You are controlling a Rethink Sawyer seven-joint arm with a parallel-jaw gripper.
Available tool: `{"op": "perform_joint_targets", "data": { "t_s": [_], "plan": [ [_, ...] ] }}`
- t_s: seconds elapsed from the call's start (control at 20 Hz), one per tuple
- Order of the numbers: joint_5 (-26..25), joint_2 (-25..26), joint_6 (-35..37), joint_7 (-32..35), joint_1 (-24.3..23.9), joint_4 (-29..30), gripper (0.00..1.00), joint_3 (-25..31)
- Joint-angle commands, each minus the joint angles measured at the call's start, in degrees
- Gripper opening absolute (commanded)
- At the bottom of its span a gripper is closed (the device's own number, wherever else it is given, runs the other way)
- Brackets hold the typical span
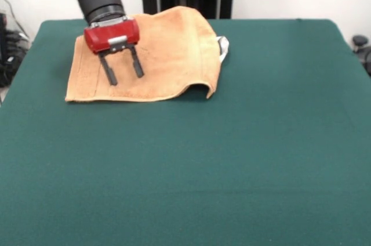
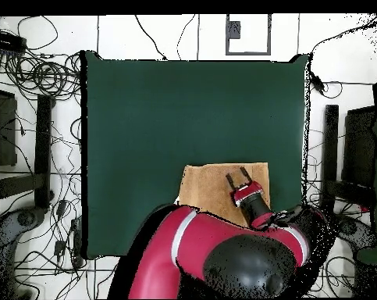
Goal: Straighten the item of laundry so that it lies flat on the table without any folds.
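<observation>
While end effector [image 1: 123,75] hovers open, towel [image 1: 168,54] beneath

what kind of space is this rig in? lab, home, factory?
Most likely a robotics lab. A red arm with a gripper, jaws open, works over a towel on a green felt table, and loose cables sprawl across the white floor around it.

We see a golden-tan towel [image 1: 162,54] with slightly darker woven bands along its left edge, and a white tag [image 1: 223,46] peeking out at its right. The table [image 1: 203,170] is plain dark green. The gripper [image 1: 123,71] has a glossy red body with a silver plate and black fingers [image 1: 109,71].
</observation>
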Motion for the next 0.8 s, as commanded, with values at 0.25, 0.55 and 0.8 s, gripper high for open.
{"op": "perform_joint_targets", "data": {
  "t_s": [0.25,0.55,0.8],
  "plan": [
    [-4.48,2.73,-0.07,4.49,-1.67,-9.65,1.0,11.22],
    [-17.57,3.31,5.15,27.67,3.08,-11.1,1.0,9.54],
    [-21.68,2.48,5.43,32.8,4.48,-10.54,1.0,9.22]
  ]
}}
